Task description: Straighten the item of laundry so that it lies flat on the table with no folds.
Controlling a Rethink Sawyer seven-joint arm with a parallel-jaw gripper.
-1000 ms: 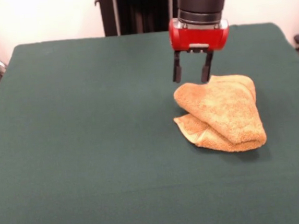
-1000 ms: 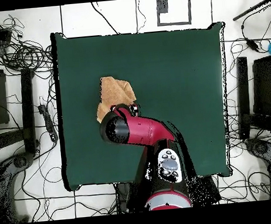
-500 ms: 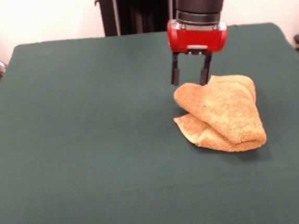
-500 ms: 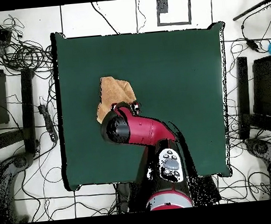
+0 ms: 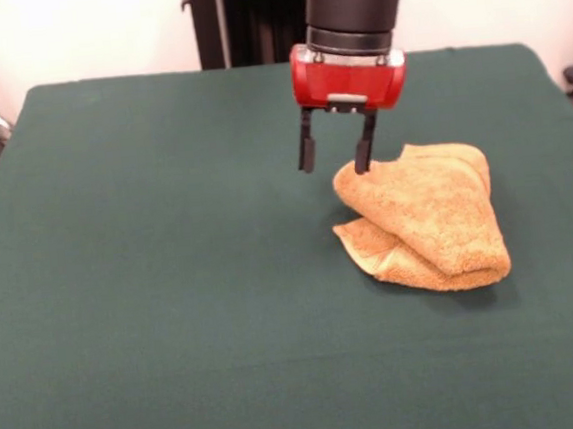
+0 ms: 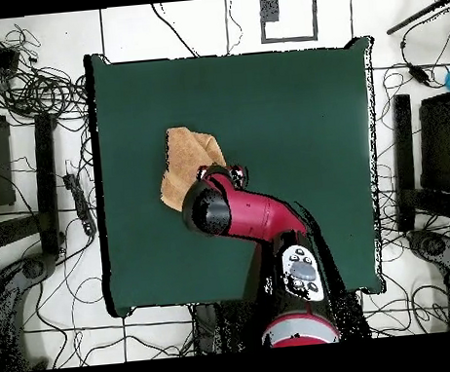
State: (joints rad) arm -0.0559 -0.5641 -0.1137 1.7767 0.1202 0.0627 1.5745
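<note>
The item of laundry (image 5: 427, 217) is a golden-orange towel lying bunched and folded over itself on the right half of the dark green table (image 5: 172, 285). In the overhead view the towel (image 6: 183, 158) sits left of the table's (image 6: 291, 110) middle, its lower right part hidden by the arm. My gripper (image 5: 336, 160) hangs open just above the towel's far left edge, one finger over the cloth's edge and the other over bare table. Nothing is held between the fingers. Seen from overhead, the gripper (image 6: 226, 174) shows only as small tips beside the arm's head.
The red and black arm (image 6: 251, 216) crosses the table's lower middle in the overhead view. Cables and stands (image 6: 35, 93) lie on the floor around the table. Wide bare green cloth stretches left of the towel in the front view.
The gripper has shifted left in the front view, from over the towel's far edge to its left corner, staying open. The towel has not moved.
</note>
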